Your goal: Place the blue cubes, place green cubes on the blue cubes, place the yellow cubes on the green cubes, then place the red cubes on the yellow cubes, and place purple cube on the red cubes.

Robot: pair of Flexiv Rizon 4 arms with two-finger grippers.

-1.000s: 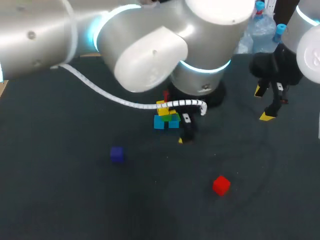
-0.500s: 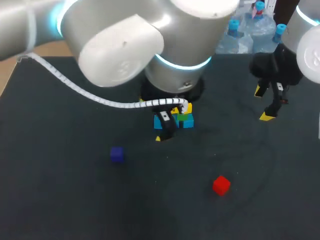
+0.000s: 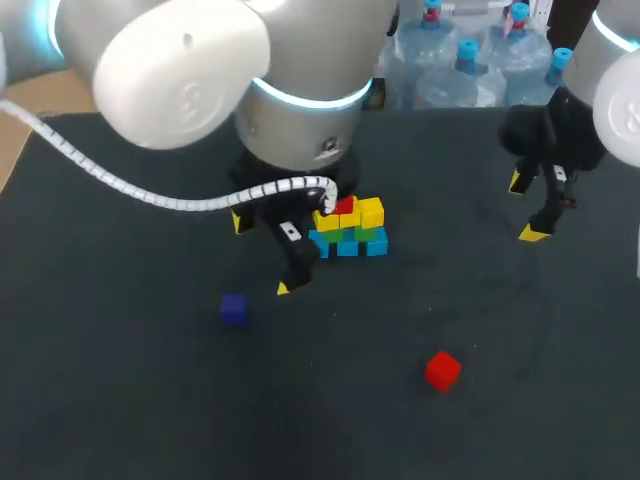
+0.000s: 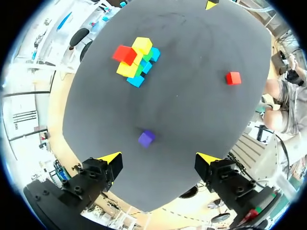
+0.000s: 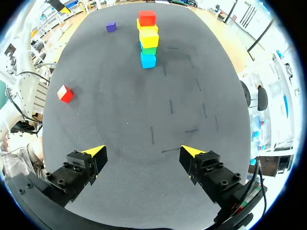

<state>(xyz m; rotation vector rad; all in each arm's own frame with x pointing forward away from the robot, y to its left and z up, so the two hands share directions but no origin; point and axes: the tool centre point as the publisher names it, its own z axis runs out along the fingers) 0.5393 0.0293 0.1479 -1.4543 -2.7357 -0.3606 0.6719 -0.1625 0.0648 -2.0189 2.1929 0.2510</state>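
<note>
Dark-grey tabletop [image 3: 120,400] and what stands on it, read from the left.

(a) The purple cube [image 3: 234,308] sits alone at about seven o'clock from the stack, well apart from it. In the left wrist view the purple cube [image 4: 146,138] lies ahead of the two yellow tips, nearer to them than any other piece.

(b) The left fingers [image 3: 284,288] are spread wide and hold nothing. They hang near the stack at its eight o'clock, without touching it. In their own view the left fingers [image 4: 110,159] show only bare tabletop between the tips.

(c) The stack [image 3: 348,228] has blue cubes [image 3: 347,247] at the base, green cubes [image 3: 377,233] on them, yellow cubes [image 3: 370,212] above, and one red cube [image 3: 345,205] on top. The right wrist view shows the stack [image 5: 148,38] far ahead.

(d) The loose red cube [image 3: 442,369] lies at five o'clock from the stack, well apart.

(e) The right fingers [image 3: 532,233] are at three o'clock from the stack, well apart from it, spread wide and empty. The same shows in the right wrist view of the right fingers [image 5: 96,153].
</note>
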